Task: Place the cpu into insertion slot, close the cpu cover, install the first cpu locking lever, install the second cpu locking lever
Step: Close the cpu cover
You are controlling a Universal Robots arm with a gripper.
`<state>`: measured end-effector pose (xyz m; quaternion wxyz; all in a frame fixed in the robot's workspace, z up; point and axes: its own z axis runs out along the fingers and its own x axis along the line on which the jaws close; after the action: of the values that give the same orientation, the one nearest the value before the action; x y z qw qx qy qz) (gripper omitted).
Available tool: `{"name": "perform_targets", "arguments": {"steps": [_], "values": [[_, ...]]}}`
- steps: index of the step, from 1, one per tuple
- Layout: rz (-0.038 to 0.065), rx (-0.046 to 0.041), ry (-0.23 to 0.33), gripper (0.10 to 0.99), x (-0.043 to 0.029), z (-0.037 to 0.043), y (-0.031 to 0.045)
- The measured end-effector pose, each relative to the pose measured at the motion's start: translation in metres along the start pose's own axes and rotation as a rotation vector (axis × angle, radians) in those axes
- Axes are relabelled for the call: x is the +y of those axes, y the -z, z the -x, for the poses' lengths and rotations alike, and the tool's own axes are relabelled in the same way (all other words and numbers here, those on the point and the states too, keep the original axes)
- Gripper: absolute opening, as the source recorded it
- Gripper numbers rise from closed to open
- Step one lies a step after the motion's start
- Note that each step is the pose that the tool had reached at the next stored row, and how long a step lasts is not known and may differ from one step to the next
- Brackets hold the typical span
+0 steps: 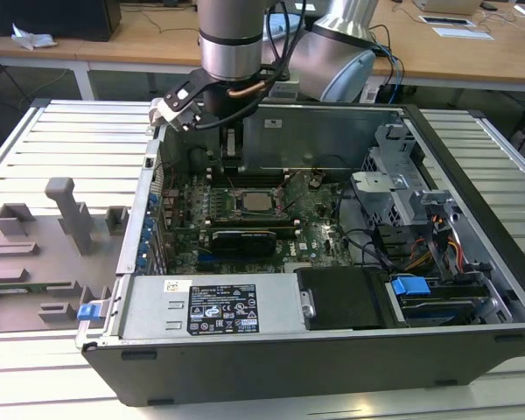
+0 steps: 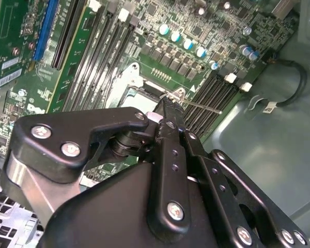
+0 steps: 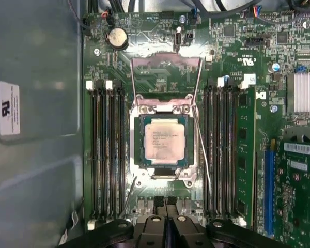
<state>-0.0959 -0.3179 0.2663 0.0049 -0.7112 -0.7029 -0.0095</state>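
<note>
The cpu (image 3: 164,143), a silvery square chip, lies flat in the insertion slot (image 3: 136,155), the metal-framed socket between the memory slots; it is also seen in the exterior view as the cpu (image 1: 255,200). The cpu cover (image 3: 165,62) stands raised on its hinge on the far side of the socket from my gripper. Thin wire locking levers (image 3: 202,155) (image 3: 128,192) stick out loose beside the socket. My gripper (image 3: 165,202) hovers just off the socket's edge opposite the cover, shut with nothing in it. In the second wrist view the gripper (image 2: 168,106) points at the socket frame (image 2: 137,77).
Long black memory slots (image 3: 107,155) (image 3: 219,155) flank the socket. The open computer case (image 1: 472,166) walls in the board. Its power supply (image 1: 214,306) sits at the front, with a drive cage (image 1: 402,188) at the exterior view's right. A grey fixture (image 1: 66,214) stands outside at the left.
</note>
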Motion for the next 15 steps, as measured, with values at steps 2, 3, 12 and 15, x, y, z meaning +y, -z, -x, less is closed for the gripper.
{"name": "perform_targets", "arguments": {"steps": [2,3,12,15], "values": [[0.0,0.0,0.0,0.106,-0.0033,0.0,-0.0001],[0.0,0.0002,0.0,0.106,-0.0041,0.0,-0.0002],[-0.007,-0.0001,0.0,0.106,0.0187,-0.0001,-0.0011],[-0.019,-0.0002,0.0,0.106,0.039,-0.0002,-0.0025]]}}
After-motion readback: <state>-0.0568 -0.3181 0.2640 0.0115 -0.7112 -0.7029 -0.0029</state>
